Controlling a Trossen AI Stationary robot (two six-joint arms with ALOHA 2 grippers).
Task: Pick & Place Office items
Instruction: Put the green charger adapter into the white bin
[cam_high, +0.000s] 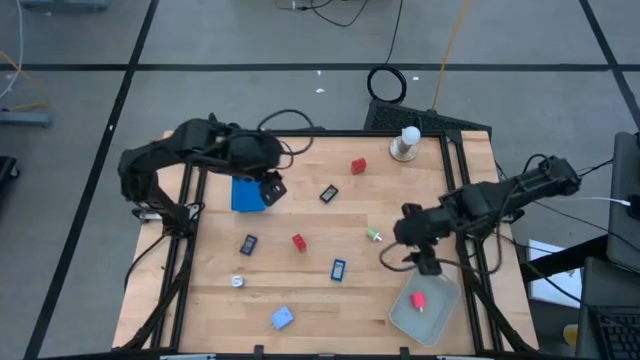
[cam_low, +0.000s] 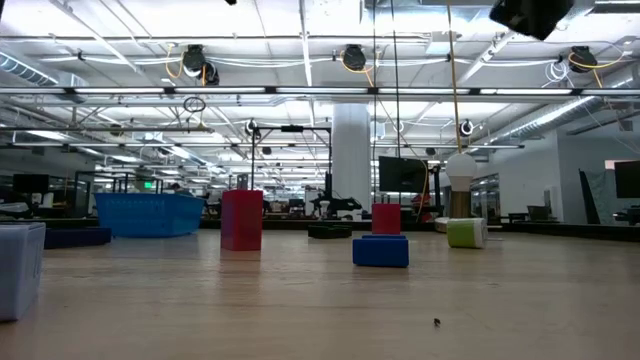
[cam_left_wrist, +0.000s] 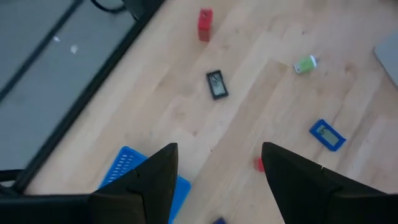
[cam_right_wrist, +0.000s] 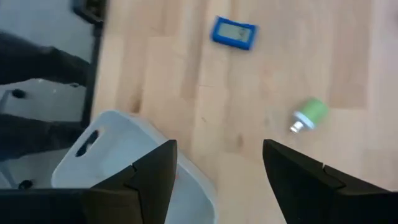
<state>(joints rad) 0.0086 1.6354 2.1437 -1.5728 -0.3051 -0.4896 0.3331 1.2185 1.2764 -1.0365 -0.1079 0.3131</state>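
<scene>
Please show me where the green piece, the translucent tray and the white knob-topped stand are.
green piece (cam_high: 374, 236), high view, on its body.
translucent tray (cam_high: 441, 297), high view, on its bare floor.
white knob-topped stand (cam_high: 409, 135), high view, on its knob.

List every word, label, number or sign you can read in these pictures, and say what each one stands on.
None can be read.
Blue flat item: a pale panel on its face, too blurred to read.
Black flat item: a greyish face, nothing legible.
Room beyond the table: dark screens and fittings, no sign that can be made out.
Translucent tray, red blocks and green piece: no visible markings.
</scene>
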